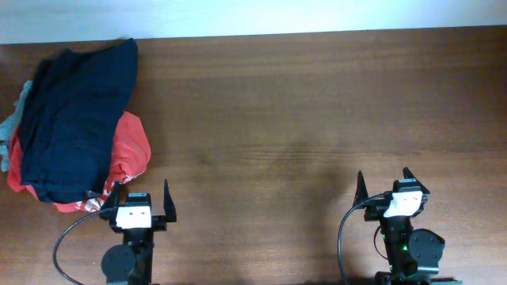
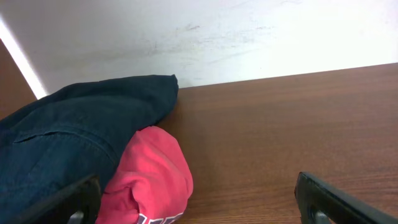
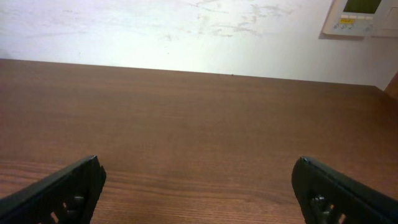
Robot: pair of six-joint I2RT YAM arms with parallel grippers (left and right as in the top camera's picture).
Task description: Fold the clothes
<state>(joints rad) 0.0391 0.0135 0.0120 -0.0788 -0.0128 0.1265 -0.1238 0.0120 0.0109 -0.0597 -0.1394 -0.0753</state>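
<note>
The left gripper [image 1: 140, 191] is wide open and holds nothing. It sits near left, just beside the clothes [image 1: 75, 119], likely so it can grab first. One finger is at the pile's edge; I cannot tell if it touches. The right gripper [image 1: 383, 179] is wide open and holds nothing too, well apart from the pile. The clothes lie heaped on the table [image 1: 301, 119], far left, blue cloth [image 2: 68, 134] over red cloth [image 2: 152, 168]. Nothing looks folded yet.

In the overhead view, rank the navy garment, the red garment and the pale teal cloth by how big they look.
1. navy garment, lying over the other two.
2. red garment, partly buried under it.
3. pale teal cloth, only a sliver showing at the left.
This ranks visible area only; full sizes are hidden.
</note>
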